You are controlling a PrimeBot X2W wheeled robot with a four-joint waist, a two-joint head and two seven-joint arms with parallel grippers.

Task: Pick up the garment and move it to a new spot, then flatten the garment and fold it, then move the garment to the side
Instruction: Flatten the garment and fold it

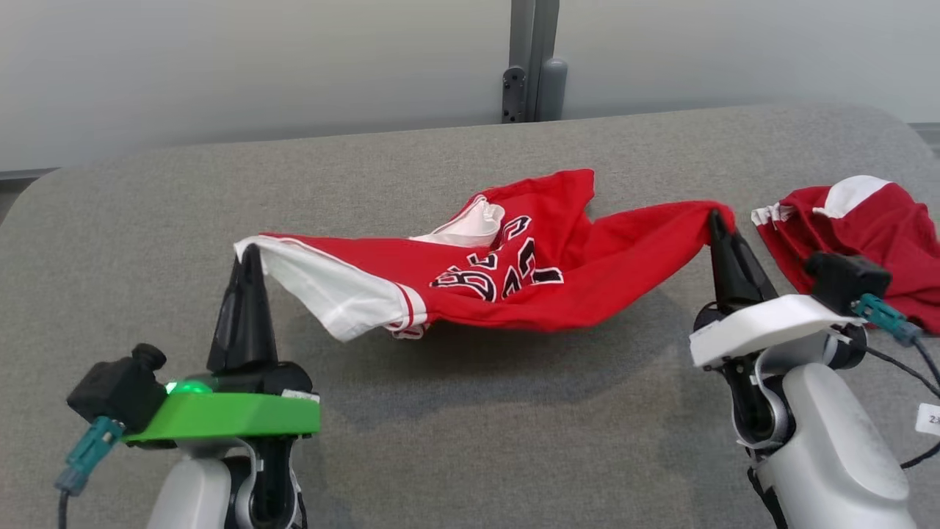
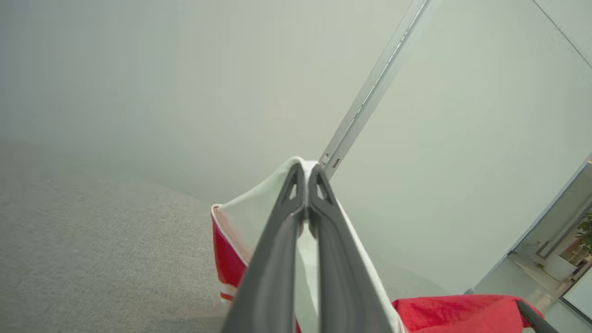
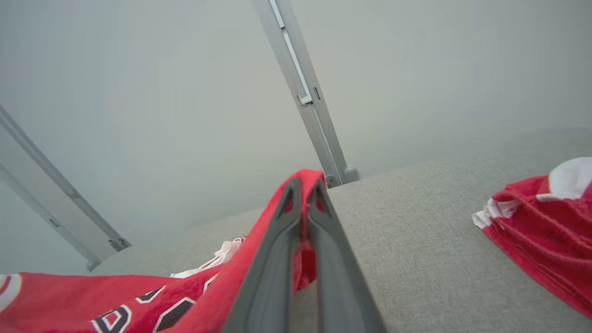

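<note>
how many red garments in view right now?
2. One jersey hangs stretched between the left end effector and right end effector, both shut on it. A second garment lies crumpled at the robot's far right, partly cut off; more may lie out of frame.

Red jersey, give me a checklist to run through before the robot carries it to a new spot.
1. Left gripper shut on the jersey, at its white edge: ok.
2. Right gripper shut on its red edge: ok.
3. Jersey taut between the grips: not ok, the middle sags and bunches.
4. Jersey fully off the table: cannot tell, the far folds may rest on it.
5. Second red garment apart from the jersey: ok, but close beside the right gripper.
</note>
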